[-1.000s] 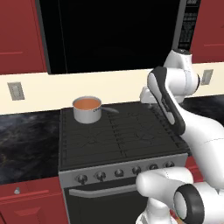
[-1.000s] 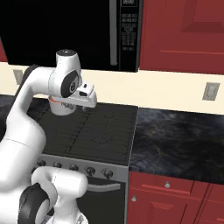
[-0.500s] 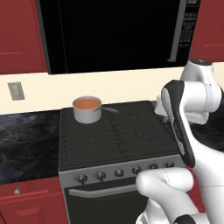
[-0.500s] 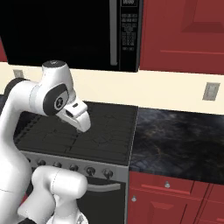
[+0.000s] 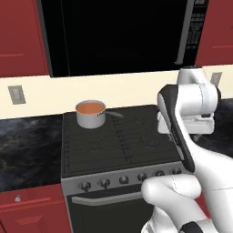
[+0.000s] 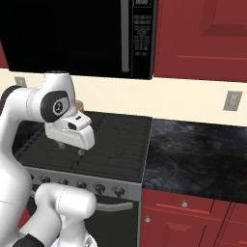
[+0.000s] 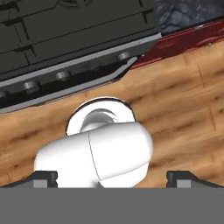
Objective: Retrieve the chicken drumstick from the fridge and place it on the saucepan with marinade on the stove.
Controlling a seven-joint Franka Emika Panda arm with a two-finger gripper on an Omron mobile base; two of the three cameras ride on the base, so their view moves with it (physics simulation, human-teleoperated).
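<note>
The silver saucepan (image 5: 91, 114) stands on the back left of the black stove (image 5: 113, 145), filled with smooth orange-red marinade (image 5: 90, 108). An orange sliver of the saucepan (image 6: 79, 104) peeks out behind my arm. My gripper (image 6: 70, 148) hangs in front of the stove, well to the right of the pan, and points down. In the hand view its fingertips (image 7: 44, 177) stand far apart, so my gripper (image 7: 113, 178) is open with nothing held. That view looks down past the stove (image 7: 74, 39) front with its knobs. The chicken drumstick and the fridge are out of view.
A black microwave (image 5: 113, 36) hangs above the stove between dark red cabinets (image 6: 202, 34). Dark marbled counter (image 6: 193, 149) runs on both sides of the stove. Red lower cabinets (image 6: 193, 217) stand under it. A wood floor (image 7: 183, 96) lies below the hand.
My hand has swung away from the saucepan to in front of the stove, dropped lower and turned to point down. The jaws have widened a little.
</note>
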